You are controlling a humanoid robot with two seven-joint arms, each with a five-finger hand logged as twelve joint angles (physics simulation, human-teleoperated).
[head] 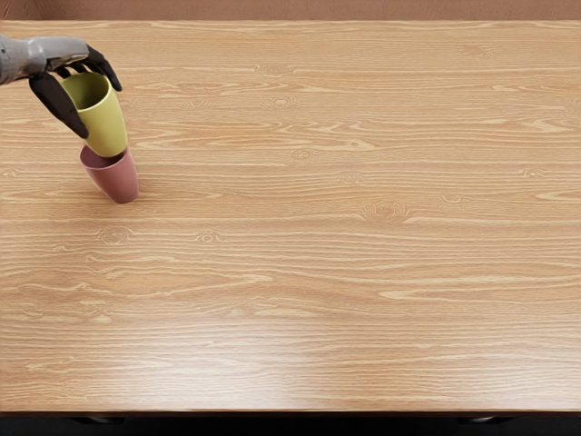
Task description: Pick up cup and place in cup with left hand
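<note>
Left hand [80, 62] is grasping the yellow cup [106, 127] over the pink cup [118, 179], its likely light, stiff, slick wall inviting a hold near the rim.

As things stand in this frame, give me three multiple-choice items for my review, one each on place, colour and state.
1. Where does the pink cup show in the picture?
A) Lower right corner
B) Left side
C) Centre

2. What colour is the upper cup?
A) Yellow
B) Blue
C) White

3. What is the left hand doing?
A) Spread open, empty
B) Curled shut, empty
C) Grasping the upper cup

1: B, it appears near the left edge, just below the upper cup. 2: A, its walls are yellow inside and out. 3: C, thumb and fingers are around its rim end.
</note>
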